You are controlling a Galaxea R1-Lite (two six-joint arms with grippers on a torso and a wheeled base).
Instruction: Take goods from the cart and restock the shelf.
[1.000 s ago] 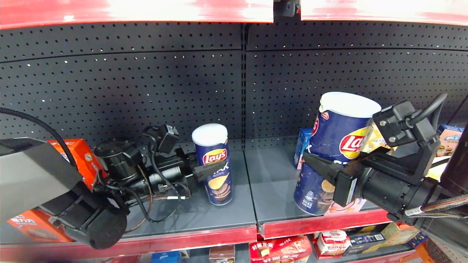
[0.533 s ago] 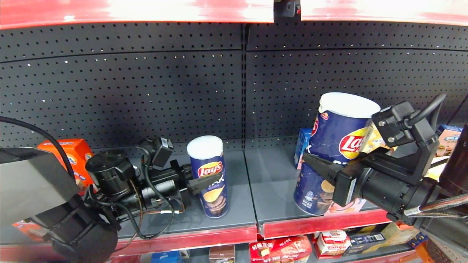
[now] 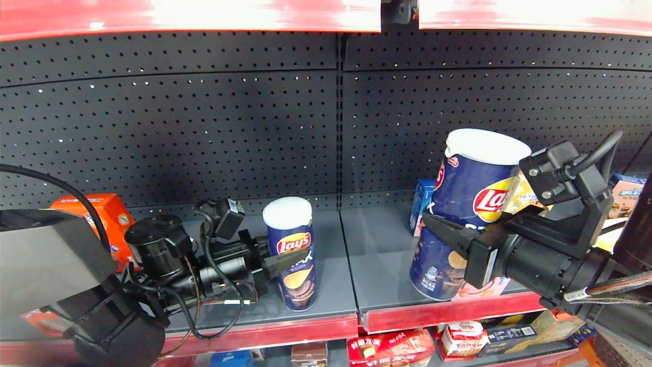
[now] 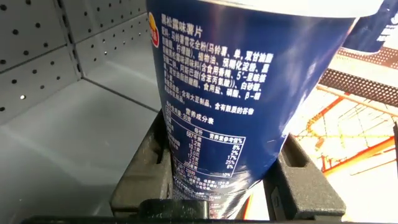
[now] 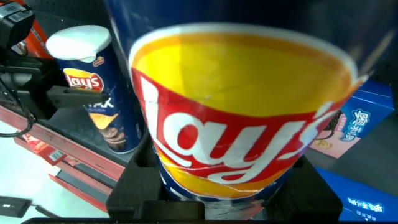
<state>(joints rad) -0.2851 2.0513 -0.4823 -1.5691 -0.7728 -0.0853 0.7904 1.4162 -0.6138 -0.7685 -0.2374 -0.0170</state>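
While clamped round the left can (image 3: 294, 239), low over the shelf (image 3: 333, 275) front, keep left gripper (image 3: 291, 257) level; seat base flat before loosening. Hold second can (image 3: 476, 188) upright in right gripper (image 3: 456, 238), likewise closed tight, above right bay.

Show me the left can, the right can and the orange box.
left can (image 3: 294, 243), head view, logo.
right can (image 3: 489, 203), head view, logo.
orange box (image 3: 114, 211), head view, front face.

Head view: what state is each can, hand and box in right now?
left can: upright, lid on, gripped.
right can: leaning slightly, lid on, gripped.
left hand: shut on left can.
right hand: shut on right can.
orange box: standing upright.
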